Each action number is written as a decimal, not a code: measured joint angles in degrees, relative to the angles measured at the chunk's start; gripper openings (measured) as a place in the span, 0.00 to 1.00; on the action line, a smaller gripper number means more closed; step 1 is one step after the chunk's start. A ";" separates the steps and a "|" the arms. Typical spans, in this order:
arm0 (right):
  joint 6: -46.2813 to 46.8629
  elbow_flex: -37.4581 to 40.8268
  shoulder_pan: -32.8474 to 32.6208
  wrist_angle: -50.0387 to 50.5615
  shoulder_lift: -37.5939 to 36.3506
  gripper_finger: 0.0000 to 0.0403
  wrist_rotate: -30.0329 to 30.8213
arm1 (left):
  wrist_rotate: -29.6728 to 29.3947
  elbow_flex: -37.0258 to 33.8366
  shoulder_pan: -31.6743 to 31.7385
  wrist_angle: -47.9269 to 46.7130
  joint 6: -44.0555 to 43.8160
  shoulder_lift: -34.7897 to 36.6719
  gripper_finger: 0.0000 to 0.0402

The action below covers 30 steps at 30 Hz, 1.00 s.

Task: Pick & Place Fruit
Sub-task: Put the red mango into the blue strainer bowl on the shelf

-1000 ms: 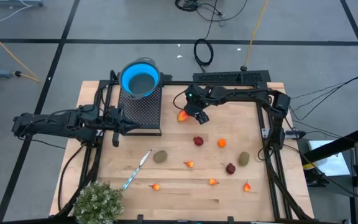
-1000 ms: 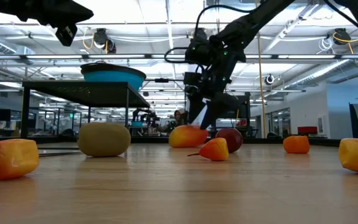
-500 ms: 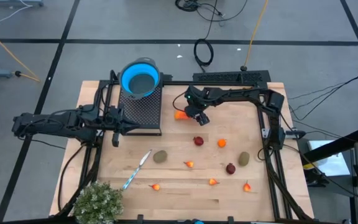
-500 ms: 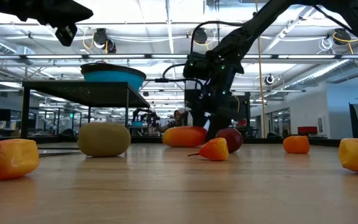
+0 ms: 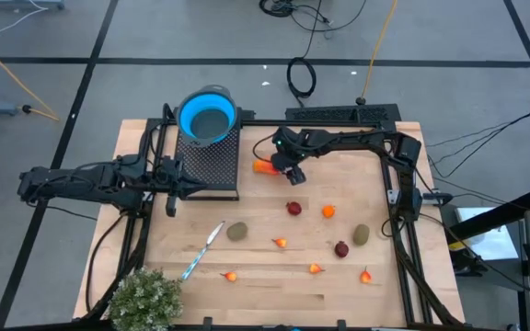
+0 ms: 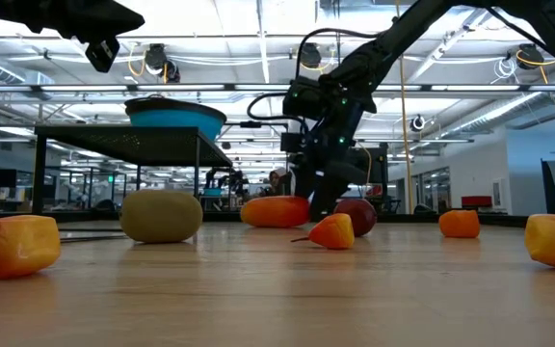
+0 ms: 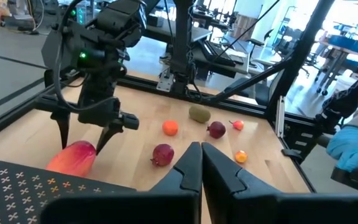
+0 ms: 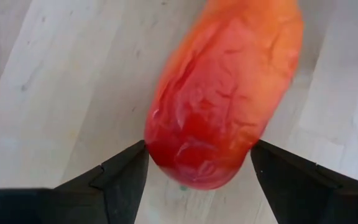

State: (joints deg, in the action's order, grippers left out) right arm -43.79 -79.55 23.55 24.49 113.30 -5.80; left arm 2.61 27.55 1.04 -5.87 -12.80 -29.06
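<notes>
The long red-orange fruit (image 5: 262, 166) lies on its side on the wooden table, beside the black mesh rack. My right gripper (image 5: 277, 168) slants down over it, open, its two fingers standing on either side of the fruit's red end (image 8: 204, 155). In the left wrist view the same fingers (image 7: 61, 134) straddle the fruit (image 7: 73, 157). My left gripper (image 7: 201, 165) hangs shut and empty at the table's left, level with the rack. Other fruit lie loose: dark red balls (image 5: 293, 208) (image 5: 341, 248), olive ovals (image 5: 237, 232) (image 5: 362, 234), an orange piece (image 5: 328, 211) and small orange bits (image 5: 316, 268). My right gripper comes at the long fruit's red end (image 8: 166, 140) slanting from above, one finger on each side and across its length. The fingertips (image 8: 132, 162) stand right at its skin; I cannot tell whether they touch it. The fruit lies on the table.
A blue bowl (image 5: 208, 115) sits on the black mesh rack (image 5: 212, 158) at the far left. A blue-handled knife (image 5: 202, 250) and a bushy green plant (image 5: 145, 299) lie near the front left. A blue-gloved hand (image 7: 353, 143) shows beyond the table's front edge.
My right gripper has sunk toward the table, rolled a little, and edged toward the rack, staying open. The long fruit has slid a short way toward the table's left and turned, so it now lies lengthways across the low view.
</notes>
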 joint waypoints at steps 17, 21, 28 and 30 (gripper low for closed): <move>6.35 0.00 -3.15 -0.64 -1.01 0.79 0.97 | 0.35 0.00 0.00 0.00 -0.44 0.00 0.01; 9.88 0.00 -3.06 -1.17 -1.03 0.82 1.29 | 0.35 0.00 0.00 0.00 -0.44 0.00 0.03; 14.43 0.00 -3.89 -1.69 -1.73 0.85 1.23 | 0.35 0.00 0.00 -0.03 -0.46 0.00 0.04; 15.59 0.00 -4.16 -1.43 -1.99 0.86 1.15 | 0.35 0.00 -0.01 -0.04 -0.46 0.00 0.02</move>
State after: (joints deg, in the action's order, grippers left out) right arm -28.20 -79.55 19.40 23.06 111.31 -4.65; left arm 2.96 27.55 1.03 -5.91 -13.26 -29.06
